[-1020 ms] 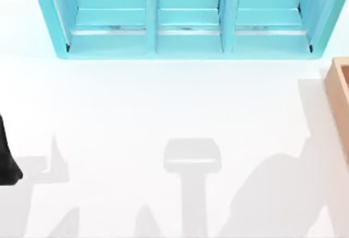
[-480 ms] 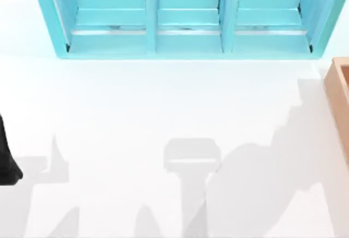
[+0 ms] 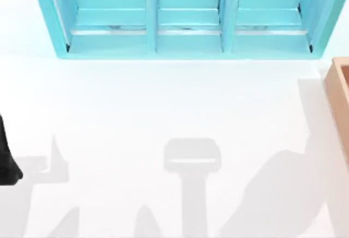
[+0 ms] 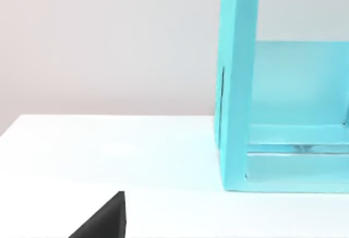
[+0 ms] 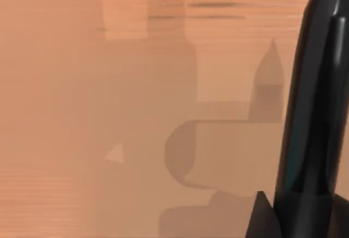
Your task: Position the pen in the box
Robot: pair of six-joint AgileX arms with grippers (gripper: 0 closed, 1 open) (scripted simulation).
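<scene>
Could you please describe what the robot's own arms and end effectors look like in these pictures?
Little of them shows. The left arm is a plain black shape at the top view's left edge. In the left wrist view, a black wedge-shaped piece juts in. No cables or markings are visible.

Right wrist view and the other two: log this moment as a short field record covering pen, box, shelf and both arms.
pen: black pen close to the right wrist camera, over tan wood
box: tan box at the table's right edge in the top view; its wood surface lies under the pen
shelf: cyan three-compartment shelf at the table's far side
left arm: dark part at the table's left edge, apparently idle
right arm: above the box, judging by its wrist view
pen grip: cannot tell
pen placed: not confirmed
</scene>
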